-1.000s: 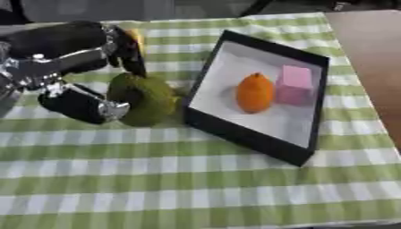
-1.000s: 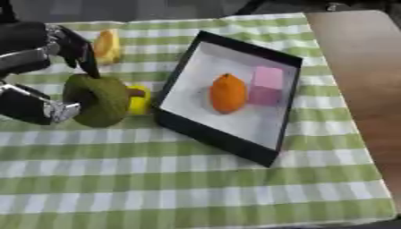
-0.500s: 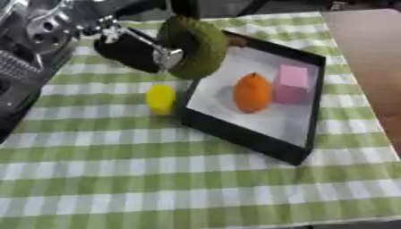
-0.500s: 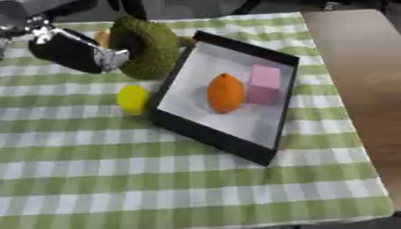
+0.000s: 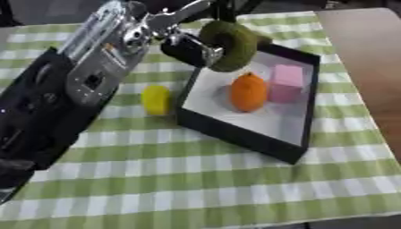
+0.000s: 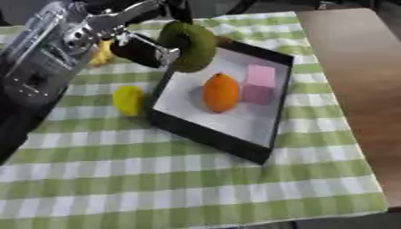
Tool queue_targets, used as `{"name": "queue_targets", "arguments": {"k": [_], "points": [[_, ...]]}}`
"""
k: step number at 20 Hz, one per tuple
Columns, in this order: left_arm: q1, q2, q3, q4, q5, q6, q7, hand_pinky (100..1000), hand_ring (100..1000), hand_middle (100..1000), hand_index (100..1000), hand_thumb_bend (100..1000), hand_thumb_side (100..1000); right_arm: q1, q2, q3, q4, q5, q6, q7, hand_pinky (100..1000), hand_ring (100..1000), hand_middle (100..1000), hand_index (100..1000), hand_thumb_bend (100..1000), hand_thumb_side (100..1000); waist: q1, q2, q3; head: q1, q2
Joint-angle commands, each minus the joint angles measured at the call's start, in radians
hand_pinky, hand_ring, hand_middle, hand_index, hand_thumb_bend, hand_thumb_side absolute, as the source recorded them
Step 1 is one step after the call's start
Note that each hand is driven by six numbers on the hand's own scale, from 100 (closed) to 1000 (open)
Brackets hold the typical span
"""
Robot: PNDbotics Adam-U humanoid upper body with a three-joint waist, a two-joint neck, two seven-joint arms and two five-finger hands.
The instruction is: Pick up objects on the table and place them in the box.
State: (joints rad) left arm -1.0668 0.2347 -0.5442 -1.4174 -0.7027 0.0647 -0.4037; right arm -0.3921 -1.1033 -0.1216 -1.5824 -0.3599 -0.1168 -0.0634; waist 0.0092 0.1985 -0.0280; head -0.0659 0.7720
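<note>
My left hand is shut on a dark green round object and holds it in the air over the far left corner of the black box. Inside the box, on its white floor, lie an orange fruit and a pink cube. A yellow lemon-like object lies on the checked cloth just left of the box. Another yellow object shows at the back, partly hidden behind my left arm. My right hand is in neither view.
The green and white checked cloth covers the table, and bare brown tabletop runs along the right side. My left arm crosses the left part of the view from the lower left.
My left hand already held the green round object in the air beside the box and carried it right, over the box's far corner. The yellow object it covered came into sight.
</note>
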Motion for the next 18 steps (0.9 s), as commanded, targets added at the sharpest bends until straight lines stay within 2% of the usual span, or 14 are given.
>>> {"name": "queue_targets", "arguments": {"k": [1,4,10,18], "points": [[-0.028,-0.031,0.027,0.057,-0.04,-0.029,0.037,676,672,582,625,100,137,-0.018,-0.051,-0.008,-0.009,0.007,-0.001,0.004,866,877,759,835,100,459,-0.019,0.0,-0.004,0.002,-0.002],[-0.028,-0.041,0.031,0.083,-0.051,-0.044,0.052,674,668,582,628,100,159,-0.02,-0.051,-0.007,-0.009,0.008,-0.002,0.005,866,877,759,835,100,454,-0.02,0.002,-0.006,0.003,-0.002],[-0.016,-0.119,0.069,0.2,-0.117,-0.031,0.092,677,669,582,630,100,163,-0.044,-0.044,0.009,-0.002,0.02,0.003,0.022,866,877,759,835,100,457,-0.021,0.009,-0.036,0.023,-0.002],[-0.011,-0.149,0.077,0.267,-0.167,-0.069,0.096,687,676,591,643,100,139,-0.053,-0.038,0.014,0.008,0.024,0.004,0.03,866,878,759,835,100,464,-0.018,0.011,-0.048,0.027,-0.002]]}}
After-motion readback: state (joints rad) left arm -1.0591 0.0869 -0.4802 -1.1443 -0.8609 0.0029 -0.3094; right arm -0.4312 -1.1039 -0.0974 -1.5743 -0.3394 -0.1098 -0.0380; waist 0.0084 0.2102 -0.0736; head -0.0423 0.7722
